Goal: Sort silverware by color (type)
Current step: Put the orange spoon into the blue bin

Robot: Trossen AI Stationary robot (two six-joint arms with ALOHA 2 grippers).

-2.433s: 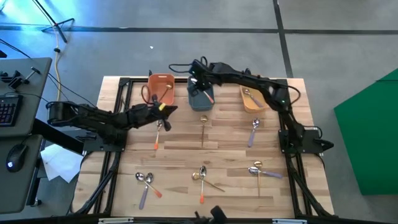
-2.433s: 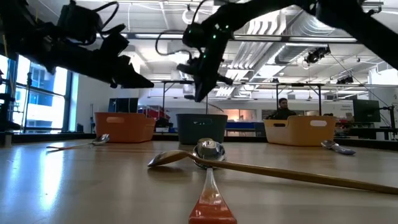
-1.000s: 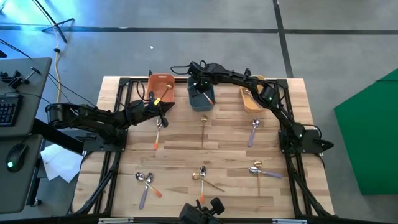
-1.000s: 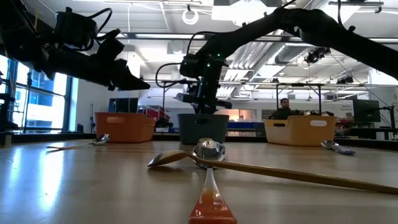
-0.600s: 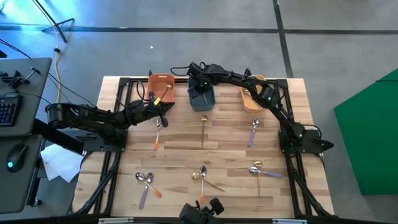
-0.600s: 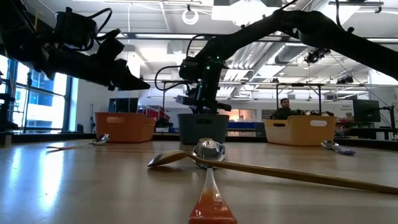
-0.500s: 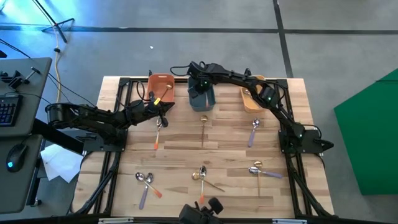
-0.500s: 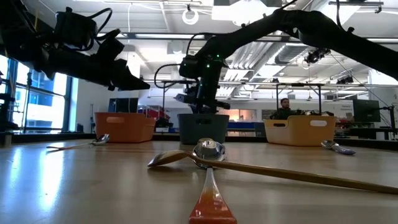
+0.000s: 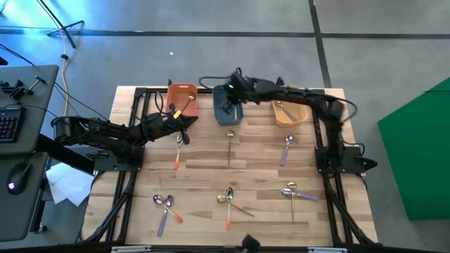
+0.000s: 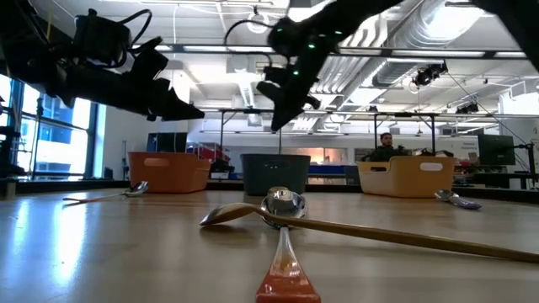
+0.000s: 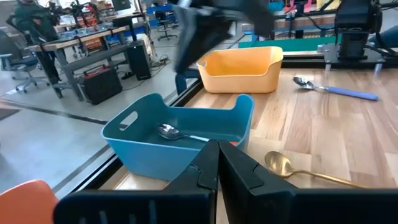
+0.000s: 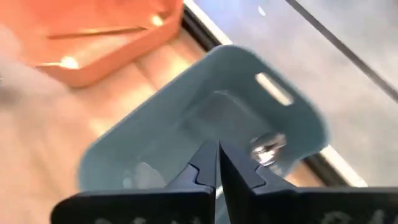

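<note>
Silverware (image 9: 229, 144) lies below raised, closed right end effector (image 9: 232, 96).

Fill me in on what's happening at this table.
Two robot arms are sorting spoons into trays by color. The right gripper, jaws shut and empty, hangs over the slate-blue tray, where a spoon lies. The left gripper, jaws shut, waits beside the orange tray. A silver spoon sits in the yellow tray. Many spoons lie unsorted on the table.
</note>
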